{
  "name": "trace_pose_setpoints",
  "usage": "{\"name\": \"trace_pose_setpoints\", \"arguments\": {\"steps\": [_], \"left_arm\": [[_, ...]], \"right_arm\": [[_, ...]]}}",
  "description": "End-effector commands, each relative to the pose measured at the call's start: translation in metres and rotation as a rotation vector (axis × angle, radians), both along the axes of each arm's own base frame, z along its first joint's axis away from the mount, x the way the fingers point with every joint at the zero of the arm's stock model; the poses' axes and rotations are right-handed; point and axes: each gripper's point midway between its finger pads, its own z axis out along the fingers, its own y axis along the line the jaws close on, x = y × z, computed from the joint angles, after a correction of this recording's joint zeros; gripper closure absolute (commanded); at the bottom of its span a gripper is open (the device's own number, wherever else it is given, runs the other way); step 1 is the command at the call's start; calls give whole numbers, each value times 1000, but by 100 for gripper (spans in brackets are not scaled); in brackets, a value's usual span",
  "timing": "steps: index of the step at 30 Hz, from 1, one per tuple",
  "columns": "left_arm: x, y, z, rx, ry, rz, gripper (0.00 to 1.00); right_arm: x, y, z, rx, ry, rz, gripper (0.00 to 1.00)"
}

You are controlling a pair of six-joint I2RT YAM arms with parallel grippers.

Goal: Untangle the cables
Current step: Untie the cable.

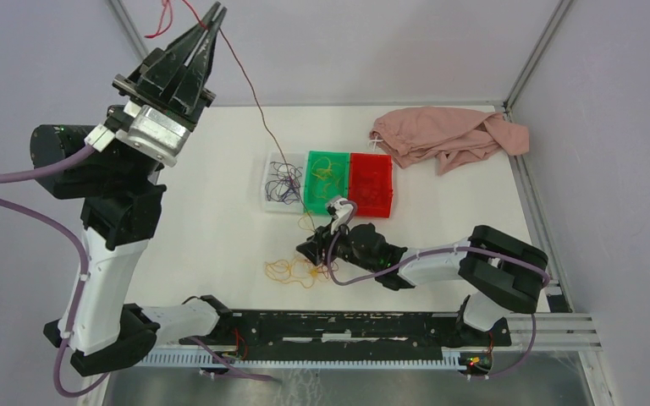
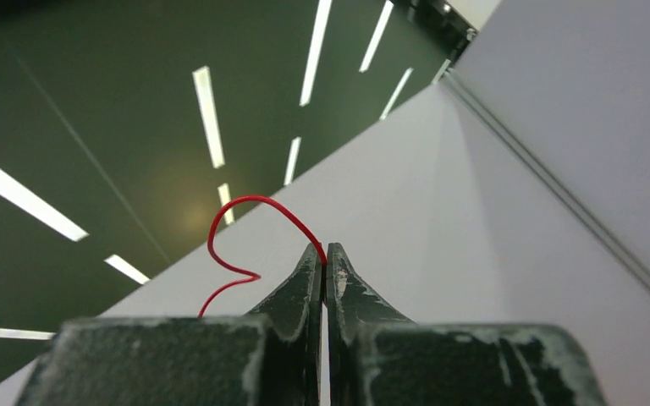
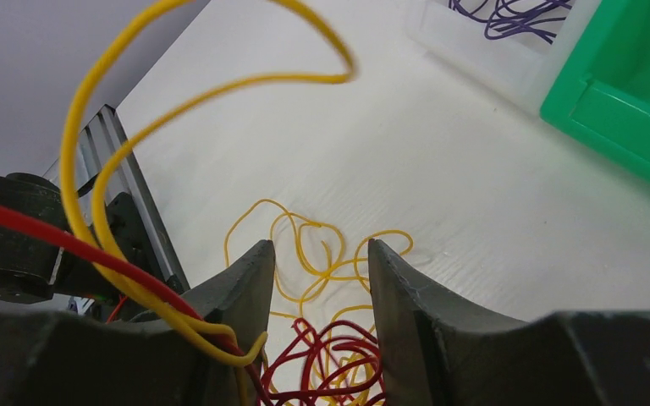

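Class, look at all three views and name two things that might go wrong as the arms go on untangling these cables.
1. The left gripper, jaws shut on a red cable, holds it high and stretched; pulling further may tighten the tangle or drag it into the clear tray.
2. A yellow strand lies over one finger of the right gripper, jaws open; moving may snag it.

The thin wire strand (image 1: 245,85) at my black left pincer (image 1: 215,13) is red. The floppy wire loops (image 3: 322,254) on the white table (image 1: 220,220) are yellow-orange and red. The crumpled cloth (image 1: 448,135) is pink.
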Motion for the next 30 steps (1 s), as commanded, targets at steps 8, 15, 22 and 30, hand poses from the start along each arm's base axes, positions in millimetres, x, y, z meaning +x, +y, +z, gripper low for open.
{"name": "trace_pose_setpoints", "arguments": {"steps": [8,15,22,30], "left_arm": [[-61,78,91,-315,-427,233,97],[-90,89,117,-331,-604,304,97],[-123,87,139,-283,-896,451,97],[-134,75,136,-197,-1017,509,97]], "right_arm": [[0,-2,-7,25,22,-26,48],[-3,-5,-18,30,62,-36,45],[-2,-14,-33,-2,93,-69,37],[-2,-15,-40,-13,99,-75,43]]}}
